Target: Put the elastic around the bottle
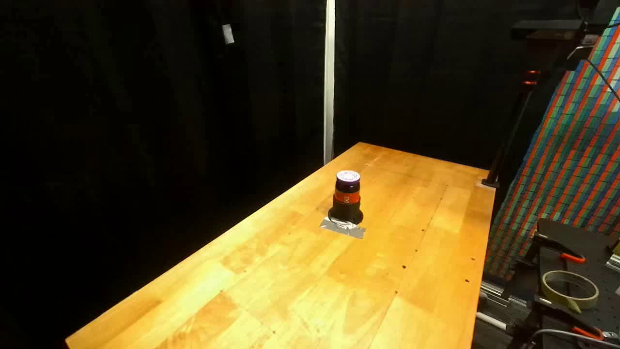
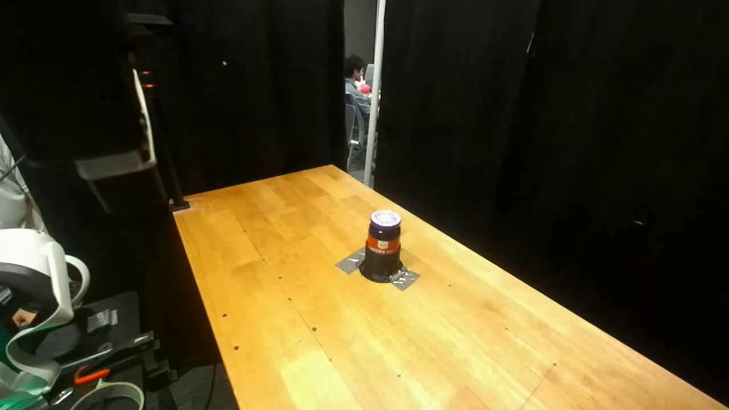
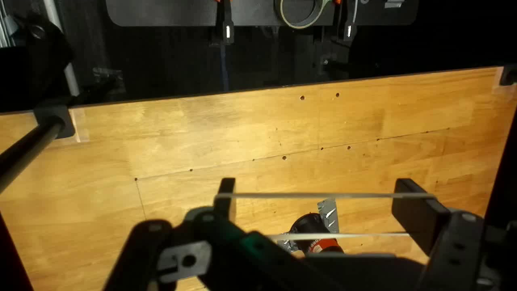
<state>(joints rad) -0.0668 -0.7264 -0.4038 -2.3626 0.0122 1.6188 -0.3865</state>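
Observation:
The bottle [image 1: 348,197] is dark purple with an orange-red band and a pale printed top. It stands upright on the wooden table, its wide black base held by grey tape; it also shows in an exterior view [image 2: 384,245]. In the wrist view the bottle [image 3: 324,245] is partly hidden by the gripper's body. My gripper [image 3: 317,189] is open, its two fingers wide apart. The pale elastic [image 3: 315,195] is stretched around both fingers as two strands. In the wrist view the strands cross in front of the bottle's base and tape; the elastic is not around the bottle.
Grey tape [image 2: 405,279] lies flat beside the base. A dark post [image 1: 503,140] is clamped at the table's far corner; another clamp [image 3: 509,76] shows at the right edge. A dark side stand [image 1: 571,252] holds a tape roll [image 1: 570,290]. Black curtains surround the table.

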